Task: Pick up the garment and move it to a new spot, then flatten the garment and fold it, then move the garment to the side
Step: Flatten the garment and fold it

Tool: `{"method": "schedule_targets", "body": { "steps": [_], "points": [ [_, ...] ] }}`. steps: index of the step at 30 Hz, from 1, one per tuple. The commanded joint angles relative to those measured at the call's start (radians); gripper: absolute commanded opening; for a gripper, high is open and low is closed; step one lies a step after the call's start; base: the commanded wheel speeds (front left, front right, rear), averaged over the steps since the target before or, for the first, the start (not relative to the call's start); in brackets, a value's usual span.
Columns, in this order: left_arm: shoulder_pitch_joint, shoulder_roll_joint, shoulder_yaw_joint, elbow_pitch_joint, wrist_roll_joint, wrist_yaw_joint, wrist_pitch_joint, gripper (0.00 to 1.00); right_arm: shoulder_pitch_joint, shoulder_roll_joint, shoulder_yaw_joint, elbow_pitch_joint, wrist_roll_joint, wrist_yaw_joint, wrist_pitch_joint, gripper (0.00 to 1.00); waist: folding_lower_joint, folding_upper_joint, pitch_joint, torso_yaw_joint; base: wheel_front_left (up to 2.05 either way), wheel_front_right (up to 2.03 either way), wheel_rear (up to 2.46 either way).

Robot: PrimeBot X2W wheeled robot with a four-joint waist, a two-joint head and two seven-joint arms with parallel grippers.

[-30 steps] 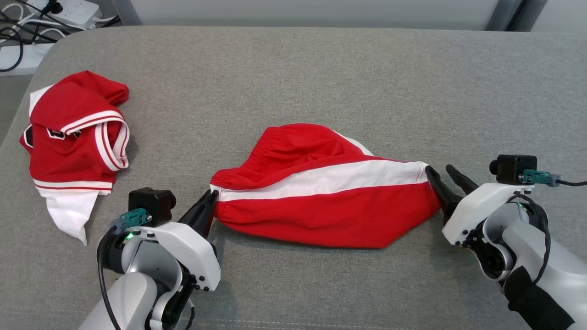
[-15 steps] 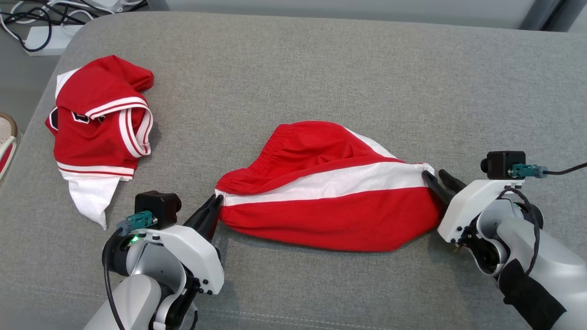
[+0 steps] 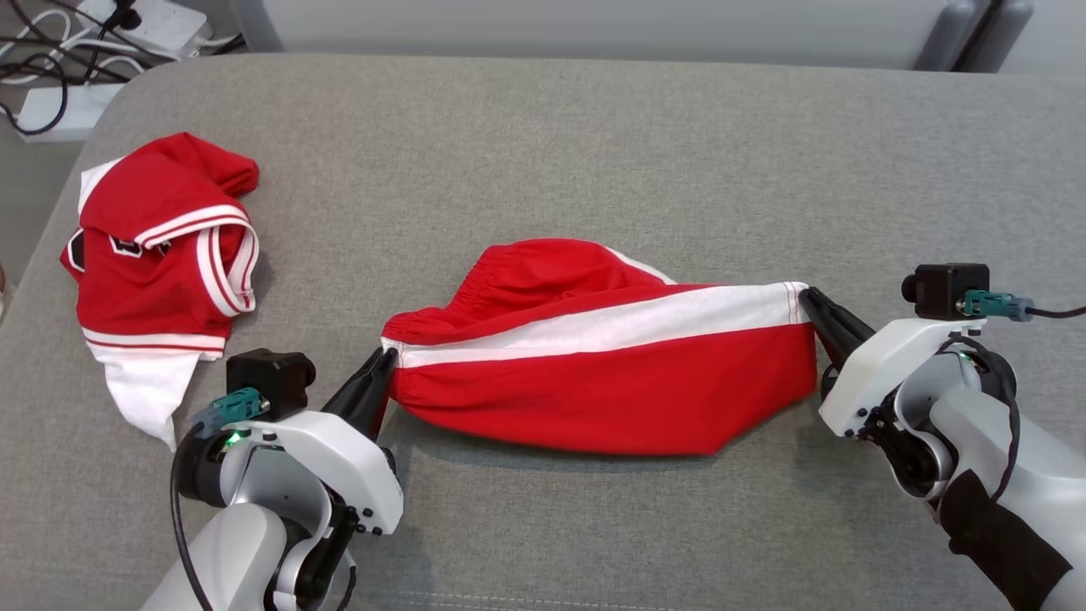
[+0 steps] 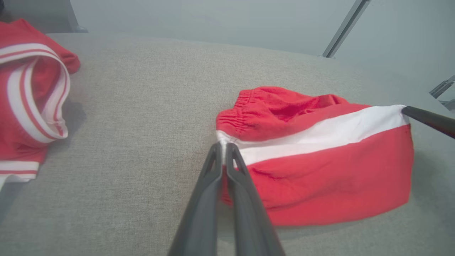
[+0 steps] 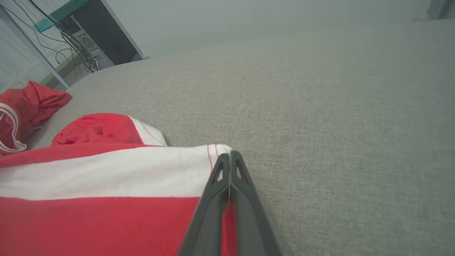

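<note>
1. The shorts (image 3: 594,382) lie in the middle of the head view on the grey cushion (image 3: 594,153), drawn out sideways between your two arms. The white stripe runs from end to end and the lower red edge sags in a curve.
2. Your left fingers (image 3: 366,389) are closed on the waistband corner, right where the white stripe ends. The left wrist view shows the tips pressed together with cloth between them.
3. Your right fingers (image 3: 836,322) are closed on the opposite corner, at the stitched hem of the white stripe. That pinch is shallow, taken only at the very tips.
4. This looks like the carry-and-spread step, so raise both ends together and at the same height. An uneven lift would likely twist the stripe.
5. Pull outward only until the sagging edge straightens. More tension than that could drag the hem out of the thin right-hand pinch.
6. The waistband bunches up behind the stripe, toward the top of the frame. Set the shorts down far edge first and draw them toward the bottom of the frame so that bulge smooths out.
7. Stay well apart from the jersey (image 3: 153,255) crumpled at the upper left.
8. Your left arm enters from the lower left with its fingers angled up and to the right. Your right arm enters from the lower right with its fingers angled up and to the left. Both wrists sit low, close to the cushion.
</note>
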Motion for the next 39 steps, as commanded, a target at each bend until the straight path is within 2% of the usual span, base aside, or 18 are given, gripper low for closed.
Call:
{"method": "schedule_targets", "body": {
  "steps": [1, 5, 13, 21, 25, 30, 33, 36, 39],
  "points": [
    [-0.034, 0.028, 0.048, -0.028, -0.001, 0.012, -0.017, 0.00, -0.006, -0.019, 0.011, -0.027, 0.006, 0.003, -0.022, 0.00, 0.0000, -0.0001, -0.020, -0.016, 0.00, 0.00, 0.00],
    [-0.047, 0.028, 0.075, -0.052, -0.018, 0.006, -0.046, 0.00, -0.023, -0.054, 0.008, -0.060, 0.004, 0.003, -0.042, 0.00, 0.0000, -0.0001, -0.051, -0.036, 0.00, 0.00, 0.00],
    [-0.155, 0.047, 0.130, -0.115, -0.084, -0.051, -0.030, 0.00, -0.076, -0.142, -0.057, -0.154, -0.035, 0.003, -0.056, 0.00, 0.0000, -0.0001, -0.133, -0.076, 0.00, 0.00, 0.00],
    [-0.269, 0.043, 0.179, -0.209, -0.226, -0.093, 0.083, 0.00, -0.086, -0.257, -0.217, -0.362, -0.138, 0.003, -0.057, 0.00, 0.0000, -0.0001, -0.234, -0.133, 0.00, 0.00, 0.00],
    [-0.310, 0.020, 0.194, -0.318, -0.303, -0.082, 0.142, 0.00, -0.063, -0.334, -0.326, -0.485, -0.180, 0.003, -0.057, 0.00, 0.0000, -0.0001, -0.257, -0.152, 0.00, 0.00, 0.00],
    [-0.345, -0.004, 0.188, -0.458, -0.366, -0.038, 0.218, 0.00, -0.009, -0.396, -0.489, -0.643, -0.211, 0.003, -0.053, 0.00, 0.0000, -0.0001, -0.263, -0.177, 0.00, 0.00, 0.00],
    [-0.361, -0.004, 0.164, -0.474, -0.372, -0.018, 0.262, 0.00, 0.030, -0.394, -0.564, -0.700, -0.236, 0.003, -0.001, 0.00, 0.0000, -0.0001, -0.257, -0.186, 0.00, 0.00, 0.00],
    [-0.371, -0.016, 0.135, -0.406, -0.377, -0.016, 0.286, 0.00, 0.057, -0.340, -0.577, -0.704, -0.260, 0.003, 0.077, 0.00, 0.0000, -0.0001, -0.240, -0.190, 0.00, 0.00, 0.00],
    [-0.404, -0.016, 0.112, -0.273, -0.350, -0.060, 0.267, 0.00, 0.034, -0.261, -0.547, -0.633, -0.285, 0.003, 0.146, 0.00, 0.0000, -0.0001, -0.214, -0.194, 0.00, 0.00, 0.00]
  ]
}}
